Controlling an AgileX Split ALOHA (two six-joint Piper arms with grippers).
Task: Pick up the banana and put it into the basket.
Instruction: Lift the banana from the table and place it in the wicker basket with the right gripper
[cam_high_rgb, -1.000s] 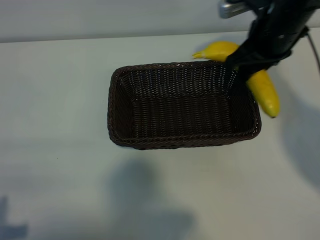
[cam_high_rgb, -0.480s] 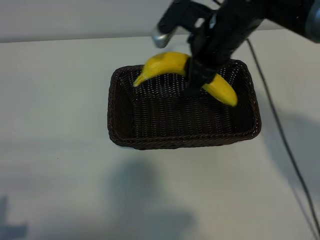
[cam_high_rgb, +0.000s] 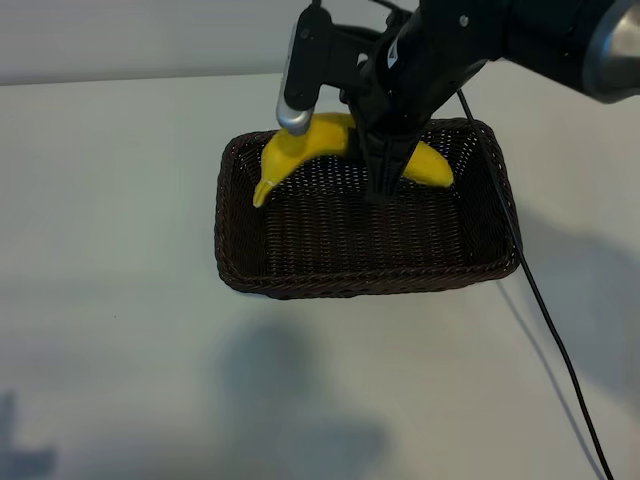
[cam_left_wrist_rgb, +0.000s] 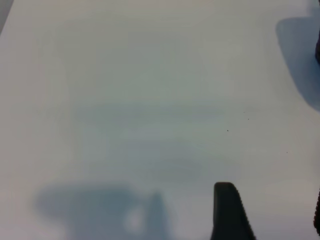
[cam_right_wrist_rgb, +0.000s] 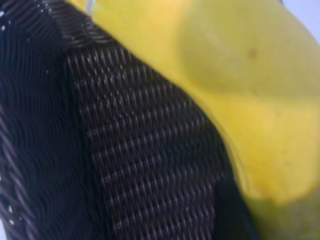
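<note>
Gripping the banana around its middle, the right pincer has carried it from beside the basket to above the inside; only lowering and release remain.

The left pincer, part open and empty, stays parked over the counter.

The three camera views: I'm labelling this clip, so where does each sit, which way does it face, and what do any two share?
Exterior: high, opposite the rig, looking steeply down on the basket; the right end effector holds the banana over it.
Left wrist: on the parked left arm, facing bare table; one dark fingertip shows.
Right wrist: close over the banana and basket weave; a dark finger shows at one edge.
Shared: exterior and right wrist both show banana and basket.
</note>
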